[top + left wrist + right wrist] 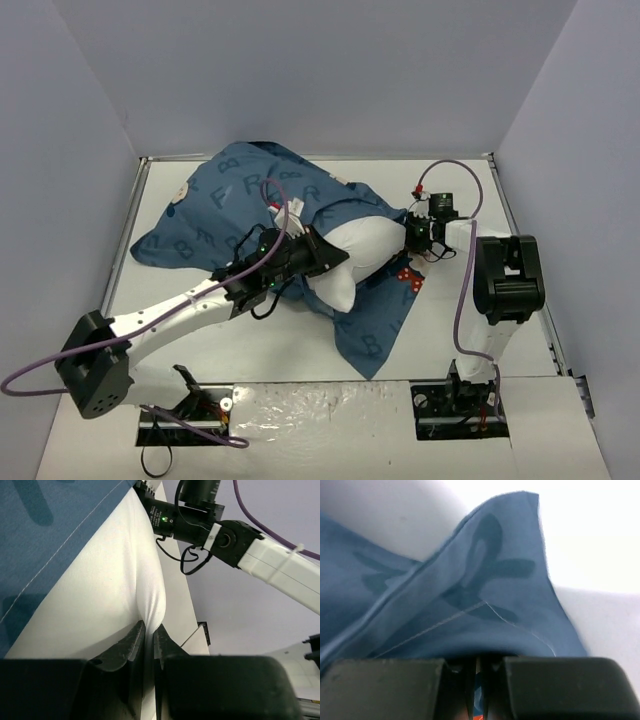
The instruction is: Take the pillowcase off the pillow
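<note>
One pillow (355, 255), white and puffy, lies mid-table. Its near-right end is bared; the rest is hidden under cloth.

One pillowcase (230, 195), dark blue with darker letters, is bunched over the pillow's left and far parts. A flap trails near-right across the table (250, 345). Its small pale and red prints are too small to read.

Two grippers:
- The left gripper (149, 630) is clenched on a pinch of white pillow fabric.
- The right gripper (477, 666) is clamped on a pillowcase fold, its fingertips largely buried in cloth.
</note>
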Motion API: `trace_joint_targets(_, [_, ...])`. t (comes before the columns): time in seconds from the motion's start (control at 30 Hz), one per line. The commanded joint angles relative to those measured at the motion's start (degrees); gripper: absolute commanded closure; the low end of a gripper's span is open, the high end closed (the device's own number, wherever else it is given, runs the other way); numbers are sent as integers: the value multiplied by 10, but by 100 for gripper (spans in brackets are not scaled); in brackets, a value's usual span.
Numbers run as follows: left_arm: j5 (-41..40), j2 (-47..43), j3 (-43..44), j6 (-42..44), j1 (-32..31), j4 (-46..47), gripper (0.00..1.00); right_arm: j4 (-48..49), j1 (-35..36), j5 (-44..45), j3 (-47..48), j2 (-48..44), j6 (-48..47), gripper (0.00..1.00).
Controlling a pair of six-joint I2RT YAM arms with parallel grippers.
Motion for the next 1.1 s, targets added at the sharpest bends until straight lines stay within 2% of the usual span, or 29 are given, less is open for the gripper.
trace_joint_targets(0.0, [39,-91,9,4,11,13,98,10,-23,13,18,31,-34,100])
trace_joint_targets(0.23, [69,-88,34,-14,15,24,98,6,-23,-50,27,67,-43,100])
trace_joint_targets(0.37, [93,-44,51,-33,7,81,98,-1,-43,-152,39,56,-56,100])
trace_joint_targets(0.43, [100,-7,55,-43,0,102,98,-8,-55,-189,51,28,-60,96])
trace_joint_targets(0.47, [101,17,61,-46,-5,118,98,-21,-70,-190,59,-2,-67,83])
trace_joint_targets(0.57, [100,51,70,-50,-13,147,98,-57,-103,-179,103,-52,-102,53])
trace_joint_targets(0.6, [100,74,74,-51,-15,153,98,-84,-130,-174,118,-66,-113,38])
trace_joint_targets(0.73, [97,132,96,-57,-25,187,98,-154,-182,-175,185,-136,-162,17])
trace_joint_targets(0.77, [95,157,109,-60,-27,202,98,-167,-192,-178,191,-147,-164,8])
trace_joint_targets(0.83, [93,185,124,-66,-30,226,98,-179,-218,-218,184,-177,-155,0])
trace_joint_targets(0.93, [93,243,169,-74,-35,244,98,-198,-234,-293,145,-198,-89,0])
trace_joint_targets(0.97, [96,271,182,-75,-36,250,98,-200,-236,-342,130,-201,-67,0])
trace_joint_targets(1.0, [97,283,209,-78,-39,253,98,-199,-236,-360,97,-210,-10,0])
trace_joint_targets(1.07, [99,317,232,-81,-42,260,98,-197,-234,-393,67,-221,37,0])
